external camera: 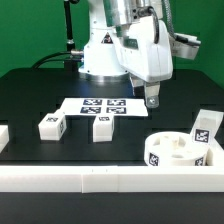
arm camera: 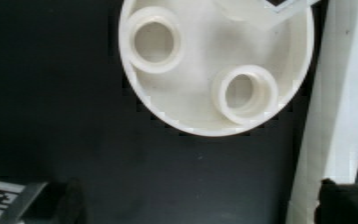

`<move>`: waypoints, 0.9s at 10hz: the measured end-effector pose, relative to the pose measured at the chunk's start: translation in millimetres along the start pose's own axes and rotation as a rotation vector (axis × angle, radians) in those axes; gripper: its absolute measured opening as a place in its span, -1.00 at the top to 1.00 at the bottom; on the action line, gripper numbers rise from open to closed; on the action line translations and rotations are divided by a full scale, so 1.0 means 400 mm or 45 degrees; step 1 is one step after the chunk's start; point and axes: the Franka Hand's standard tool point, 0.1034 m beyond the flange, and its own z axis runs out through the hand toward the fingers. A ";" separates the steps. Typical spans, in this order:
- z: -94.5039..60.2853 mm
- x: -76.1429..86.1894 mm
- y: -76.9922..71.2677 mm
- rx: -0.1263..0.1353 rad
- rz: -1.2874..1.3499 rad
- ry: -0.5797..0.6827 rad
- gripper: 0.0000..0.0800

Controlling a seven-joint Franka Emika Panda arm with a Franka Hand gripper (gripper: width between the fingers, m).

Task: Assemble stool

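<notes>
**Stool, parts on hand, with a note on the step**

- Gripper [external camera: 150,98]: I am hanging above the table [external camera: 30,95], just off the marker board's [external camera: 105,104] edge on the exterior view's right. I am carrying nothing that I can see. The fingers are too small in the exterior view to tell how far apart they are standing.
- Seat [external camera: 172,152]: it is lying flat at the near side, toward the exterior view's right, close against the long rail [external camera: 90,180]. The wrist view is showing the seat [arm camera: 202,70] from above, two of its round sockets facing up.
- Left leg [external camera: 50,125]: it is sitting loose on the table, near of the marker board, tag showing.
- Middle leg [external camera: 102,126]: it is sitting loose too, just near of the marker board and well apart from the seat.
- Right leg [external camera: 205,130]: it is standing at the seat's far right edge. I cannot tell whether it is touching the seat or only beside it.

Step, as I judge it: no leg appears to be fitted yet, and I am looking down on the seat, so I am probably lining up on it. To do this well I should be centring over the seat's edge before descending and coming down straight. I should also be closing squarely, so the seat is not sliding along the rail or knocking the right leg.
</notes>
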 end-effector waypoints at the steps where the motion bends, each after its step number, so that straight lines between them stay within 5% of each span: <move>1: 0.000 0.000 0.000 0.000 -0.106 0.000 -0.62; 3: 0.006 -0.009 0.002 -0.093 -0.508 0.025 -0.62; 9: 0.021 0.031 0.021 -0.119 -1.393 0.037 -0.62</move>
